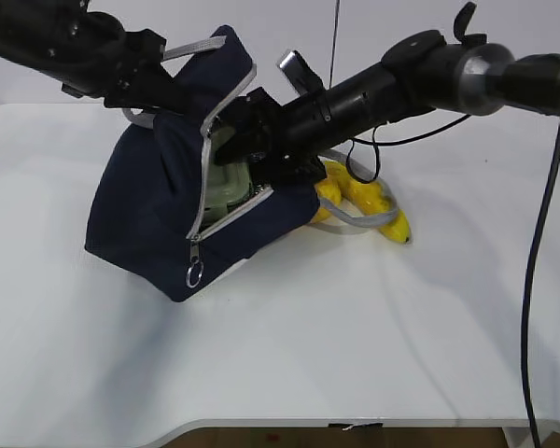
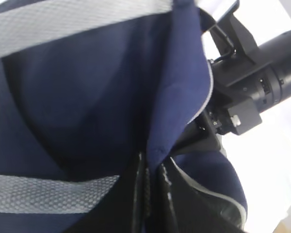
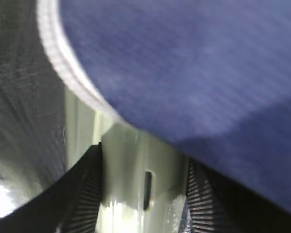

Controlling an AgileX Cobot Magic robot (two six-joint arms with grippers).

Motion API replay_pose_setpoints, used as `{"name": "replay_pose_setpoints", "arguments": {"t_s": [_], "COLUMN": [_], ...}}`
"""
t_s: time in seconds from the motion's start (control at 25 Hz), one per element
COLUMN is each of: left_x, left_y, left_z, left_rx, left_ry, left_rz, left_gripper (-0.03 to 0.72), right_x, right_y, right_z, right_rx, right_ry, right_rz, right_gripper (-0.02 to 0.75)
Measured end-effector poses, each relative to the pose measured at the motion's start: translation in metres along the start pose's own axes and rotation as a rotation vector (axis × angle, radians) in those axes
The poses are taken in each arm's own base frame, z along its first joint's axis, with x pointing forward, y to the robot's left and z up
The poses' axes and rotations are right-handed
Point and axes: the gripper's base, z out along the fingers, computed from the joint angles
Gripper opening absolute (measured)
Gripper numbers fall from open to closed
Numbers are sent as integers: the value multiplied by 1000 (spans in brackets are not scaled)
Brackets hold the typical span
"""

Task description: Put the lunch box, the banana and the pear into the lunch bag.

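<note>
Box [image 1: 229,182]: inside the open bag [image 1: 154,224], clamped by the right end effector [image 3: 143,194]. Left end effector [image 2: 153,194] pinches the bag's flap. Banana [image 1: 378,210] lies on the tabletop [image 1: 355,327] behind the bag. Pear: cannot tell.

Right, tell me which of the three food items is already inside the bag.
The lunch box, its sage-green lid showing through the lunch bag opening. The banana lies on the table behind the bag; the pear can't be made out clearly.

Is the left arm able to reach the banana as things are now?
Probably not directly. The left gripper is shut on the bag flap, and the banana lies beyond the bag, partly under the right arm and a grey handle.
</note>
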Motion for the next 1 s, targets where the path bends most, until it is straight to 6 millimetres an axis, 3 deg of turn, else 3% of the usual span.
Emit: {"name": "replay_pose_setpoints", "arguments": {"t_s": [0.56,1.0], "left_x": [9,8], "left_y": [14,15], "left_z": [17,17], "left_rx": [-26,-33], "left_ry": [59,52], "left_rz": [5,7], "left_gripper": [18,18], "right_x": [0,1], "right_y": [-5,-7], "right_z": [1,2], "right_rx": [53,71], "right_ry": [-7,4], "right_rz": [-47,-58], "right_gripper": [400,435]}}
